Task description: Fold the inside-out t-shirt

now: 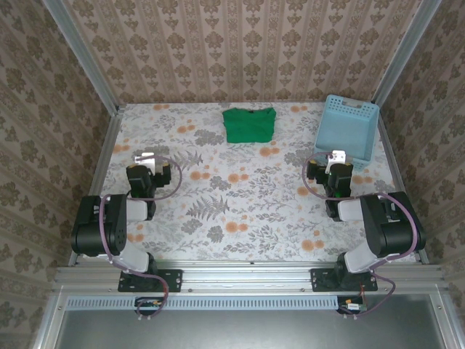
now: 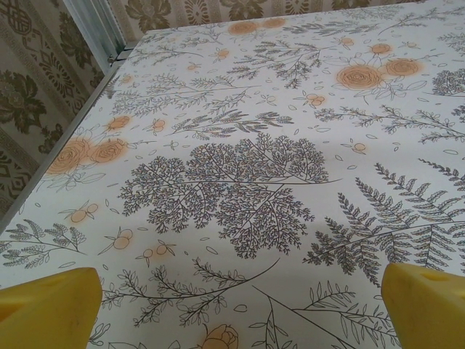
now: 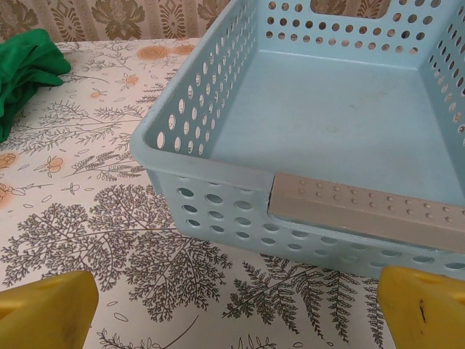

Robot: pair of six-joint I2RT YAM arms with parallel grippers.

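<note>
1. Floral-print table forms the work surface. Both arms are bolted at its near edge, at the bottom of the overhead frame, and are tucked back on themselves. This posture probably keeps the middle of the surface free for spreading cloth.
2. Left claw, at centre left of the overhead frame: released, jaws spread wide, grasping nothing. Its yellow fingers sit in the bottom corners of the left wrist view, with bare printed surface between them.
3. Right claw, at centre right: released, jaws equally wide, grasping nothing. It faces the basket and sits just short of the basket's near wall without touching it.
4. Basket, at upper right of the overhead frame: light blue perforated plastic, nothing visible inside. It stands off to the side, likely so that it does not obstruct folding.
5. T-shirt, at upper centre, near the far edge of the table: bright green and lying in a compact, roughly rectangular shape, well apart from both claws. Its central position suits a reach from either arm. Whether the fold is complete cannot be judged.
6. Patterned wallpaper encloses the table at the top of the frame.
</note>
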